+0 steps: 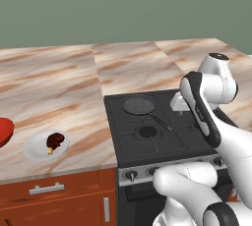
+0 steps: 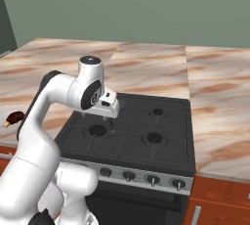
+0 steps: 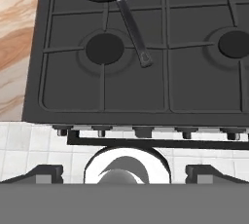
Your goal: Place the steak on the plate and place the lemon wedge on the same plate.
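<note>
The steak, a dark reddish-brown lump with an orange-tan bit at its edge, lies on the white plate on the counter left of the stove. It also peeks out at the left edge of the right base view, as the steak behind my arm. My gripper is open, its two dark fingertips far apart with nothing between them. It hovers over the stove, looking down at the front burners, far to the right of the plate. The lemon wedge is out of view.
A dark grey frying pan sits on the black stove, its handle pointing toward the front. A red bowl stands at the counter's left edge beside the plate. Marble counter stretches on both sides of the stove.
</note>
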